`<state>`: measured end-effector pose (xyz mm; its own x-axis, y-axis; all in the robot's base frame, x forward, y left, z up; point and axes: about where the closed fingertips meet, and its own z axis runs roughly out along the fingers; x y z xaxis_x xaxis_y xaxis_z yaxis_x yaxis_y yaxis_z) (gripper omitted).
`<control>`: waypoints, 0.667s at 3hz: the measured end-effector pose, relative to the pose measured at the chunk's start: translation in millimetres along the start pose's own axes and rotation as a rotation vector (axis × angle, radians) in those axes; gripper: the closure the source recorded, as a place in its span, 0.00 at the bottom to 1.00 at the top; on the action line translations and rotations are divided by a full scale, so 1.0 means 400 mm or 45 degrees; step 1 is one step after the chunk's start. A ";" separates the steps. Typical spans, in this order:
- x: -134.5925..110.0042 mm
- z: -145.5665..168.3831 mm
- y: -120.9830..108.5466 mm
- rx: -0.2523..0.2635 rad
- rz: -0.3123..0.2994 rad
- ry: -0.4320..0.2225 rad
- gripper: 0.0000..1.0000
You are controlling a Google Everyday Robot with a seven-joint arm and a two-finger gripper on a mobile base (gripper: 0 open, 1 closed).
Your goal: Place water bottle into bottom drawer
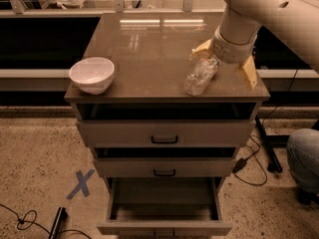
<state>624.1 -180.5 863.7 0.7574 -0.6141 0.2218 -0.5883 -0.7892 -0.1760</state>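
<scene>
The water bottle [200, 76] lies on its side on the cabinet top [149, 49], toward the right front, cap end pointing back right. My gripper [224, 63] hangs just above the bottle's cap end, its two yellowish fingers [249, 73] spread wide on either side, open and holding nothing. The bottom drawer [164, 210] is pulled out below, and its inside is empty.
A white bowl [91, 74] sits at the cabinet top's front left corner. The top and middle drawers [164, 133] are slightly ajar. A blue tape X [79, 184] marks the floor on the left. A person's knee [303, 158] and cables are at the right.
</scene>
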 end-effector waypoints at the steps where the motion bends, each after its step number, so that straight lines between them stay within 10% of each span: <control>1: -0.004 0.060 -0.023 0.048 -0.126 -0.076 0.00; 2: -0.014 0.097 -0.039 0.059 -0.196 -0.108 0.19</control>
<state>639.9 -164.5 828.0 0.8598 -0.4822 0.1682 -0.4516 -0.8717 -0.1905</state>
